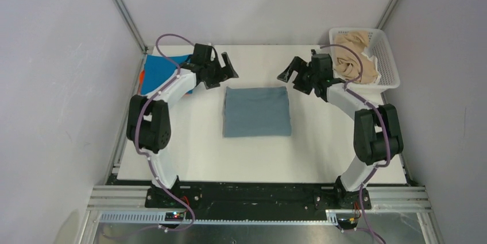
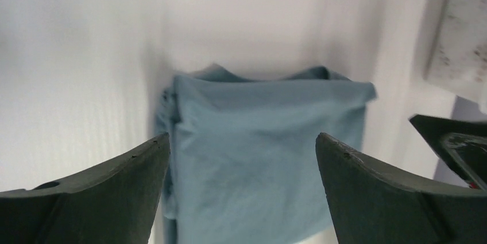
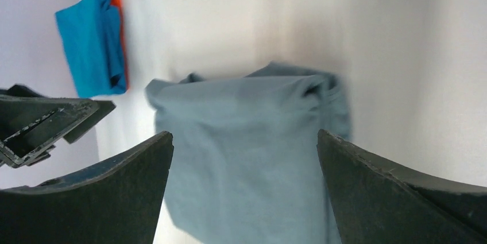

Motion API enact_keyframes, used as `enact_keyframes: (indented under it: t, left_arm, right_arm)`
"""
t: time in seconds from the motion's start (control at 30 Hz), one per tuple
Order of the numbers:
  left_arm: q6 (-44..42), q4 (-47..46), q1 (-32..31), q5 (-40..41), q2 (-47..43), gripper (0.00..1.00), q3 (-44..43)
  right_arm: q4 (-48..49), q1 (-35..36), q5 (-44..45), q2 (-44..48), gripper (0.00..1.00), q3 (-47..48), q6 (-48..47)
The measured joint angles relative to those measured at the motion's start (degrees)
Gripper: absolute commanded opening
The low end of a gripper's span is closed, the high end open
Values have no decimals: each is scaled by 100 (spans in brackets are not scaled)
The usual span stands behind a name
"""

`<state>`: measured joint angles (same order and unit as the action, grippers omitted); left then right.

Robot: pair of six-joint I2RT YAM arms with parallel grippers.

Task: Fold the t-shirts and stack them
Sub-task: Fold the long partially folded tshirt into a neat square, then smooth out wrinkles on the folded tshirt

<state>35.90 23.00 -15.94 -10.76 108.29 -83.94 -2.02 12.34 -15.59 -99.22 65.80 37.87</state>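
Observation:
A grey-blue t-shirt (image 1: 256, 111) lies folded into a neat square in the middle of the white table; it also fills the left wrist view (image 2: 258, 152) and the right wrist view (image 3: 247, 152). My left gripper (image 1: 228, 67) hovers open just beyond the shirt's far left corner, nothing between its fingers. My right gripper (image 1: 289, 73) hovers open off the far right corner, likewise empty. A folded bright blue t-shirt (image 1: 162, 72) rests on an orange one (image 1: 141, 76) at the far left. Beige t-shirts (image 1: 353, 57) lie crumpled in the basket.
A white lattice basket (image 1: 389, 60) stands at the far right corner of the table (image 1: 252, 158). Grey walls and slanted metal frame posts enclose the table on three sides. The arm bases sit on a black rail at the near edge.

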Motion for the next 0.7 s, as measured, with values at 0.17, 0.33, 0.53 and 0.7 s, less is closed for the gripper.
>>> enact_keyframes:
  t: [0.17,0.33,0.53,0.7]
  left_arm:
    - [7,-96,-428,-122,-420,100,142]
    - [13,-101,-649,-186,-15,100,127]
    - [116,-37,-610,254,927,100,-223]
    - [271,-2,-605,568,1305,100,-612]
  right_arm:
    - [164,389,-278,212,99,-28,46]
    - [723,457,-535,-376,99,-57,350]
    - [1320,411,-481,-1349,99,35,651]
    - [1657,365,-487,-1884,99,487,909]
